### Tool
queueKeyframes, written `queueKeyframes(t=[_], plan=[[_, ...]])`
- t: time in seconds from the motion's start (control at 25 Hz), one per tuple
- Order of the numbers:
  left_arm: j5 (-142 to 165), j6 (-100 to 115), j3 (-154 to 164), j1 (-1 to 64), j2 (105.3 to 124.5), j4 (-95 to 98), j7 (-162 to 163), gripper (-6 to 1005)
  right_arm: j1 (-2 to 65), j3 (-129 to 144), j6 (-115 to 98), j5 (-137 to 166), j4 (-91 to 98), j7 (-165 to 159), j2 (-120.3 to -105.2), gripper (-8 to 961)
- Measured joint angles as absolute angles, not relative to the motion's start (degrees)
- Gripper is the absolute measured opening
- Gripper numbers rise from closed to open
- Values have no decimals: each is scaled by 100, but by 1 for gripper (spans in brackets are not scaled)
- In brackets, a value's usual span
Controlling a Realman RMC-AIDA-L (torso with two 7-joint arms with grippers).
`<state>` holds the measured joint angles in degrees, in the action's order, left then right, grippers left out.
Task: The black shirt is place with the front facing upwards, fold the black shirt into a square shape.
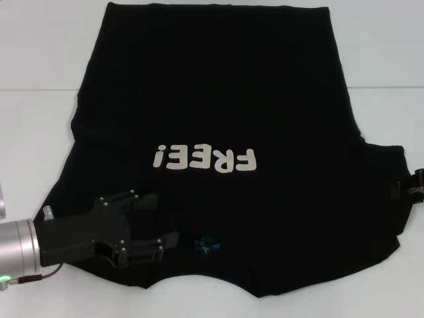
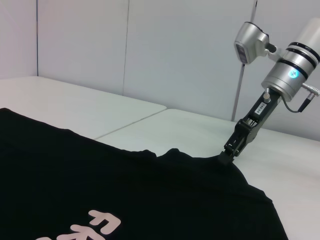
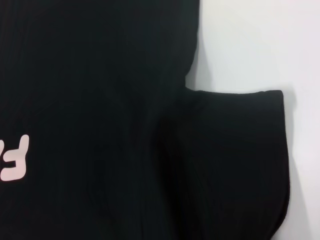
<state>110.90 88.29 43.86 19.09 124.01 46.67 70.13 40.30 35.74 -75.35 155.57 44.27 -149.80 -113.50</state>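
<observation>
Black shirt (image 1: 218, 112) lies flat; left pincer (image 1: 159, 222) apart, right pincer (image 2: 227, 157) closing at its sleeve edge.

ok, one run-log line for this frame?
black shirt flat, front up, unfolded | left gripper open above left shoulder | right gripper at right sleeve edge

A smooth white desk (image 1: 40, 59) carried the work. Spread flat on it lay the large black cloth T-shirt (image 1: 218, 99), cream "FREE!" letters (image 1: 204, 159) facing up.

black shirt (image 3: 100, 115) | sleeve flat on white table (image 3: 250, 45) (cream lettering at edge)
</observation>
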Motion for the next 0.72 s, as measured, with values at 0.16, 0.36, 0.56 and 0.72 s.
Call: queueKeyframes(t=[0.16, 0.36, 0.56, 0.72], plan=[[11086, 8831, 4385, 1896, 12401, 4667, 7013, 839, 4049, 3577, -7531, 15566, 4416, -14975, -11348, 587], [11082, 8830, 4386, 1883, 12401, 4659, 7013, 838, 4054, 3589, -7531, 15570, 4404, -14985, -11346, 427], [11082, 8805, 4385, 1881, 12401, 4650, 6999, 837, 4061, 3633, -7501, 15573, 4403, -15010, -11346, 136], [11083, 8799, 4386, 1880, 12401, 4648, 6996, 834, 4061, 3632, -7497, 15574, 4406, -15011, -11346, 45]])
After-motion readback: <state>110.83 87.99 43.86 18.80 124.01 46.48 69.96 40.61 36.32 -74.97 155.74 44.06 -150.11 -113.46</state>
